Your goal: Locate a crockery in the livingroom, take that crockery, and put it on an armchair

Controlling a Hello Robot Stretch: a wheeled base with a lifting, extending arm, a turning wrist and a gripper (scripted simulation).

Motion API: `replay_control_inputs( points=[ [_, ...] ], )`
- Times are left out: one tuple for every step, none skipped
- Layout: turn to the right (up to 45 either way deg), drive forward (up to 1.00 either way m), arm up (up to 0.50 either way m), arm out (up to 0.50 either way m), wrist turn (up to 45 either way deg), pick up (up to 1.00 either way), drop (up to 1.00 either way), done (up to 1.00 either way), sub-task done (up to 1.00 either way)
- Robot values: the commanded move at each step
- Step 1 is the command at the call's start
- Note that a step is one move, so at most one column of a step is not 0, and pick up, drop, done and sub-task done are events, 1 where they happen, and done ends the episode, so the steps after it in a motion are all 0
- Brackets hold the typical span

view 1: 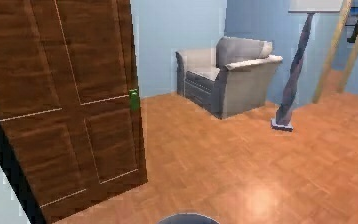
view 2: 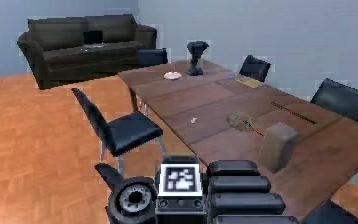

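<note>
A small pale dish-like thing (view 2: 173, 74) lies on the far end of a long brown wooden table (view 2: 212, 100), beside a dark goblet-shaped vase (view 2: 197, 57). A grey armchair (view 1: 227, 72) stands against the blue wall in the forward view, right of the middle. My gripper's dark body (view 2: 134, 198) sits at the arm side view's bottom edge, with a white marker square (view 2: 180, 180) on it, near the table's near corner. Its far end is hard to make out, so I cannot tell whether it holds anything.
A brown wooden door (view 1: 72, 100) stands on the forward view's left, with a floor lamp pole (view 1: 292, 75) and a wood-framed open doorway at the right. Black chairs (view 2: 122, 125) ring the table, and a dark sofa (view 2: 87, 42) stands behind. A brownish box (view 2: 279, 145) and a flat book (view 2: 249, 83) lie on the tabletop.
</note>
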Motion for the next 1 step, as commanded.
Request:
replay_control_inputs(
  points=[
    [0.0, 1.00, 0.00, 0.00, 0.0, 0.00, 0.00, 0.00, 0.00]
  ],
)
